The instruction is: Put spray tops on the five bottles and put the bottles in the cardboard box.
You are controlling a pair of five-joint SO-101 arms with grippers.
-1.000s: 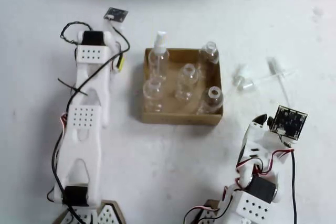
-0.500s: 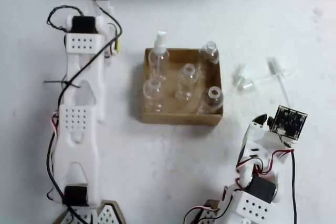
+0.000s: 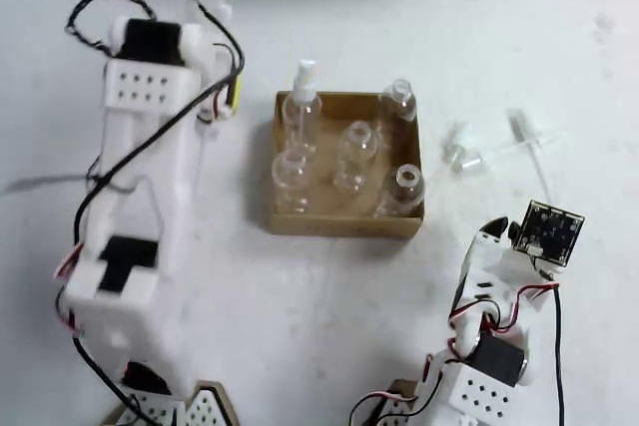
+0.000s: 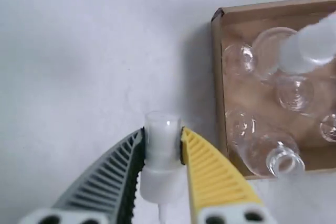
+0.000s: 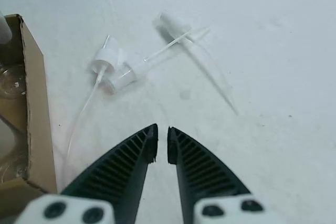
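White plastic spray top pinched between left gripper jaws, left of brown cardboard box. Left arm risen over last second, top carried above desk; likely bound for clear uncapped bottle. Right gripper jaws nearly together, empty, near loose tops.

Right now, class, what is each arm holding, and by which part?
The left end effector grips a spray top by its white head. The right end effector holds nothing.

Tool (nearly closed) near loose spray tops.
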